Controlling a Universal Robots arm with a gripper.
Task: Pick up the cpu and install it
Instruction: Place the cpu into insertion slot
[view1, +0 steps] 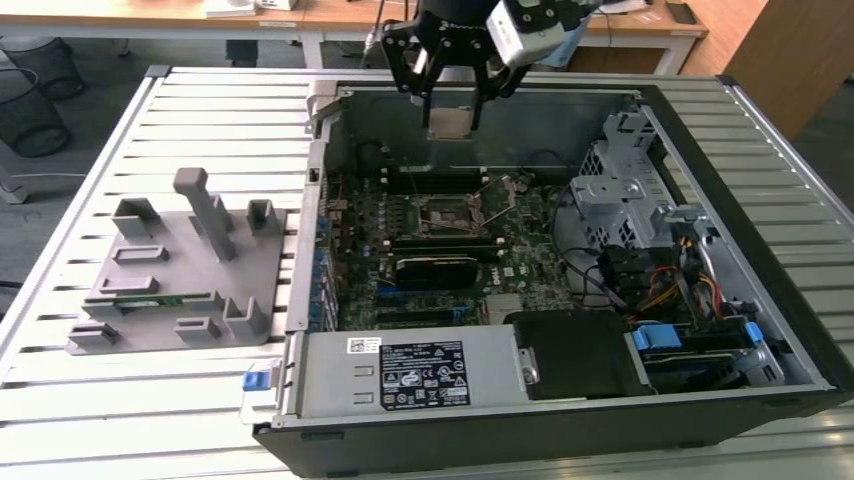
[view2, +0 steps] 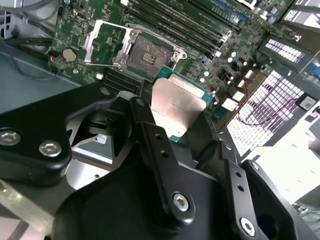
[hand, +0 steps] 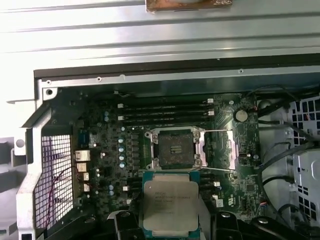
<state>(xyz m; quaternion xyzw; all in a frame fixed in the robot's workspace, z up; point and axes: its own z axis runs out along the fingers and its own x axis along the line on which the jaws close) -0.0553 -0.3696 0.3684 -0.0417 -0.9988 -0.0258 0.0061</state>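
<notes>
"Over the far edge of the open case (view1: 534, 435), what did we see?"

"We saw the jaws closed on the cpu (view1: 451, 122). They pinched it by two opposite edges, and it hung high above the board, touching nothing else."

"Which face did it show us?"

"In both wrist views the cpu (view2: 177, 107) (hand: 170, 205) showed us its silver top with a thin green rim around it. We saw a black finger (view2: 150, 135) pressed against either side."

"And where did we find the socket?"

"We found the socket (view1: 451, 212) near the middle of the board, between rows of slots. In the first wrist view it (hand: 174, 150) lay bare, and its metal frame (hand: 220, 147) was swung open to one side. The cpu was well apart from it and not yet seated."

"What else did we note outside the case?"

"At the exterior view's left a grey fixture (view1: 174, 270) stood on the slatted desk (view1: 214, 110), just beside the case. We saw a green memory stick (view1: 150, 299) lying in one of its slots."
</notes>
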